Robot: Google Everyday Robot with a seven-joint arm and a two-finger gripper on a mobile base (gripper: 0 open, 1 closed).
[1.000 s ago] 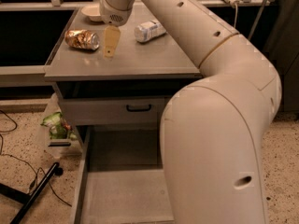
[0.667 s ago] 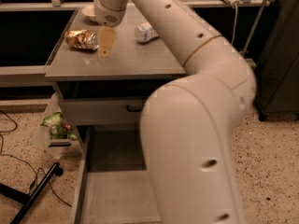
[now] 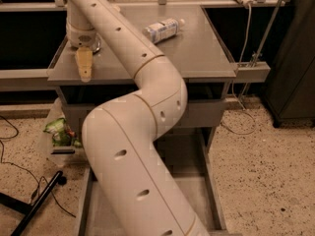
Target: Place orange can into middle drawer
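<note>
From my station I see the arm (image 3: 147, 132) rising from the near edge and bending up to the far left, where the gripper (image 3: 83, 66) hangs over the left near corner of the cabinet top (image 3: 197, 58), pointing down. Whether it is released or clenched I cannot tell from here.

Just behind it, to the right of the wrist, a shiny curved edge shows on the top. I take it for the orange can (image 3: 96, 45), but most of it is hidden by the arm, so I cannot say how it stands or whether it is touched.

A plastic bottle (image 3: 163, 29) lies on its side farther right on the same top, well apart from the gripper.

The middle drawer (image 3: 212, 200) stands pulled out at the near bottom, and the arm crosses over much of its grey floor.

A green bag (image 3: 59, 132) lies in a clear bin on the speckled floor to the left of the cabinet.
</note>
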